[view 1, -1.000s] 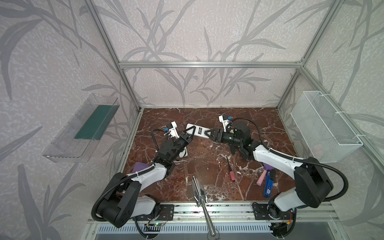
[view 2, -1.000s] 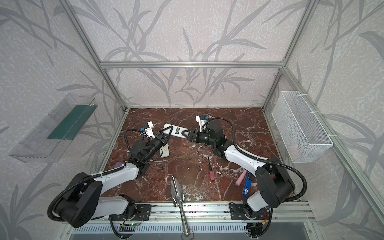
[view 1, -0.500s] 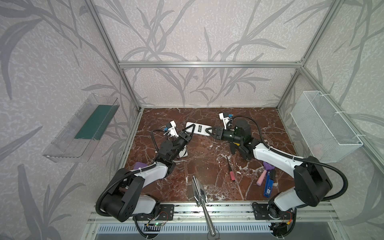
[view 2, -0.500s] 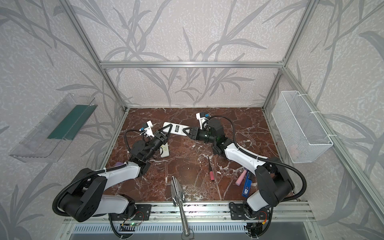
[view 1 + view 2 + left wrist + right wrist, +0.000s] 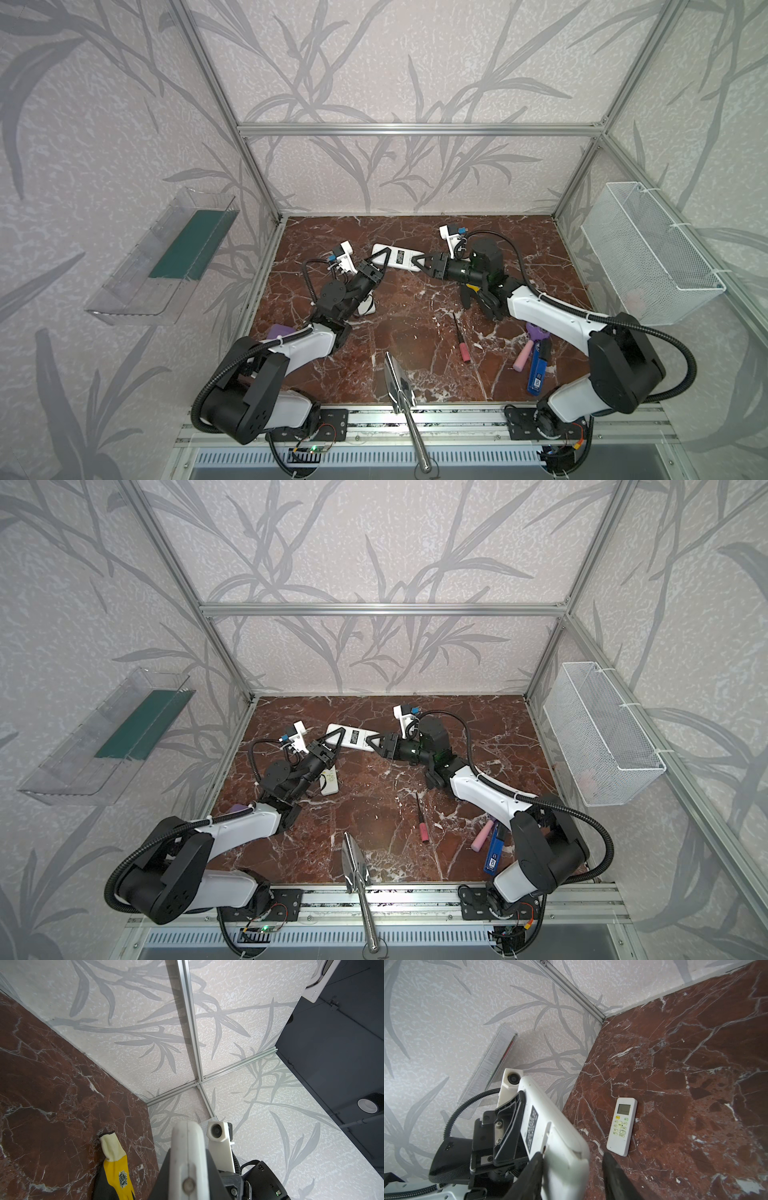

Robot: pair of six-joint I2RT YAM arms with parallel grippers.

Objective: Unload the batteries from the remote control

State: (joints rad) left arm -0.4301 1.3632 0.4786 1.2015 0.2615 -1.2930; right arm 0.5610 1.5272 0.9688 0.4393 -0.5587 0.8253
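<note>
A white remote control hangs above the marble floor between my two grippers, back side up with a dark label. My left gripper is shut on its left end. My right gripper stands open round the right end. In the right wrist view one of the fingers touches the remote and the other stands clear of it. The batteries are hidden. A second, smaller white remote lies face up on the floor under the left arm.
A pink-handled screwdriver, a pink cylinder and a blue lighter lie front right. A metal trowel lies at the front edge. A yellow glove lies under the right arm. A wire basket hangs right, a clear shelf left.
The right wrist has shifted a little at the remote's right end. The left gripper keeps its hold and the remote stays raised between the two.
</note>
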